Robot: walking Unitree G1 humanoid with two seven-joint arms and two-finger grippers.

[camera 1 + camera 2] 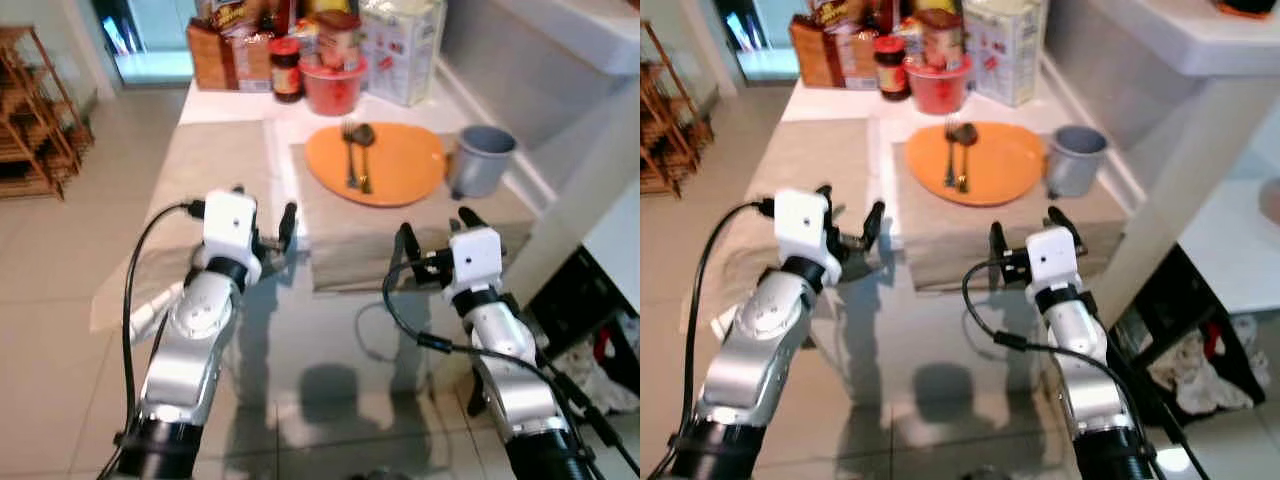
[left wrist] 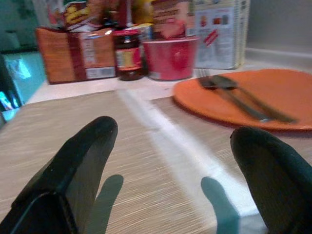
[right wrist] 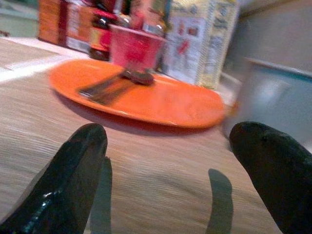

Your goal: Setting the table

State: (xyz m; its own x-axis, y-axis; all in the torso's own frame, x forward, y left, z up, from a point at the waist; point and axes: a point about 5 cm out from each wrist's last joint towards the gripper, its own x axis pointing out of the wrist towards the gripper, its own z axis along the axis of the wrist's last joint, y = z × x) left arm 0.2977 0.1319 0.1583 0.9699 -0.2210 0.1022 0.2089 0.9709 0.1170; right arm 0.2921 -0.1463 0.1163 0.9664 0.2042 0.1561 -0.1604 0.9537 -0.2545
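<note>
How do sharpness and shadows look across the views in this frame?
Left eye view: fairly sharp; the orange plate and the fork and spoon read clearly, and both arms cast shadows on the glossy floor. Left wrist view: the near fingers are soft, throwing shadows on the placemat. Right wrist view: blurred throughout, and the grey cup is smeared.

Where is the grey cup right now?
In the left eye view, the grey cup stands on the table's right side, just right of the orange plate, beyond the right hand.

Glossy tiled floor (image 1: 60,260), wooden rack (image 1: 30,110)
</note>
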